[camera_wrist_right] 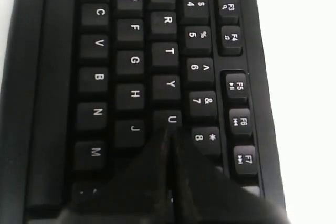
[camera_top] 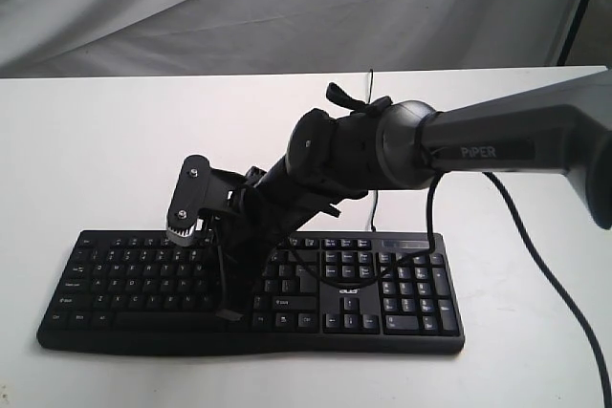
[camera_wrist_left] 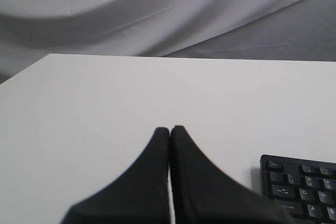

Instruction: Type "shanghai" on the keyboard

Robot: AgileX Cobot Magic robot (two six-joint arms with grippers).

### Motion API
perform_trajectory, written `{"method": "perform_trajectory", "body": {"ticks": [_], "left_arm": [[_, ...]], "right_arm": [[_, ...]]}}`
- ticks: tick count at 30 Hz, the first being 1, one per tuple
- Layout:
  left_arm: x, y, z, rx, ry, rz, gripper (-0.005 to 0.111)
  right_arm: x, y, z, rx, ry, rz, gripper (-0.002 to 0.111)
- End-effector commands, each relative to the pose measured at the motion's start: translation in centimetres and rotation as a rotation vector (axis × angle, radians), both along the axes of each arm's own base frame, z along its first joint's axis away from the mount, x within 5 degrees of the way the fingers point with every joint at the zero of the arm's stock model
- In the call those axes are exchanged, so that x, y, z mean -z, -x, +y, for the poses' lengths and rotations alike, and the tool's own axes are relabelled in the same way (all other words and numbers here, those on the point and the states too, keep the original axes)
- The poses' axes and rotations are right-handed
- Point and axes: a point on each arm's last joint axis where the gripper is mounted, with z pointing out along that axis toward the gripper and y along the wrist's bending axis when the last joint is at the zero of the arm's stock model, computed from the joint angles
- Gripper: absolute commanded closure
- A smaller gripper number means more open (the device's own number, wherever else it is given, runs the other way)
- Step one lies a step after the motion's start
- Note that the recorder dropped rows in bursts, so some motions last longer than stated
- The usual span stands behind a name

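Note:
The black keyboard (camera_top: 115, 279) lies across the front of the white table, its white logo right of the middle. My right arm reaches over it from the right. The right gripper (camera_top: 189, 240) is shut with nothing in it and points down at the letter keys. In the right wrist view the right gripper (camera_wrist_right: 171, 129) has its tips just below the U key (camera_wrist_right: 171, 118), between J and 8; whether they touch a key does not show. My left gripper (camera_wrist_left: 170, 128) is shut and empty over bare table, with the keyboard's Esc corner (camera_wrist_left: 302, 184) beside it. It is out of the exterior view.
The white table (camera_top: 105, 140) runs back to a grey cloth backdrop (camera_top: 191, 7). A black cable (camera_top: 535, 246) trails from the right arm over the table's right side. Part of the right gripper reaches down above the keyboard's bottom row.

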Motion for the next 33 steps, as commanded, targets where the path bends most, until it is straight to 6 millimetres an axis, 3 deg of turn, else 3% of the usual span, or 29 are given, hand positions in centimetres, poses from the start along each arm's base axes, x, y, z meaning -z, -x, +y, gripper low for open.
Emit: {"method": "perform_trajectory", "body": {"ticks": [1,9,19,27,29,33], "left_arm": [[0.1,0.0,0.0,-0.002,0.001,-0.011,0.106],[0.1,0.0,0.0,-0.002,0.001,-0.011,0.106],[0.1,0.0,0.0,-0.002,0.001,-0.011,0.106],[0.1,0.0,0.0,-0.002,0.001,-0.011,0.106],[0.1,0.0,0.0,-0.002,0.001,-0.011,0.106],[0.1,0.0,0.0,-0.002,0.001,-0.011,0.106]], "right_arm": [[0.1,-0.1,-0.2,0.003,0.001,-0.001,0.108],[1.3,-0.1,-0.3,0.007,0.013,0.022,0.108],[0.7,-0.1,-0.3,0.007,0.005,0.014,0.108],[-2.1,0.1,-0.1,0.002,-0.031,-0.036,0.108],[-3.5,0.2,-0.2,0.005,-0.052,-0.062,0.108],[-3.9,0.2,-0.2,0.008,-0.058,-0.067,0.108]]}}
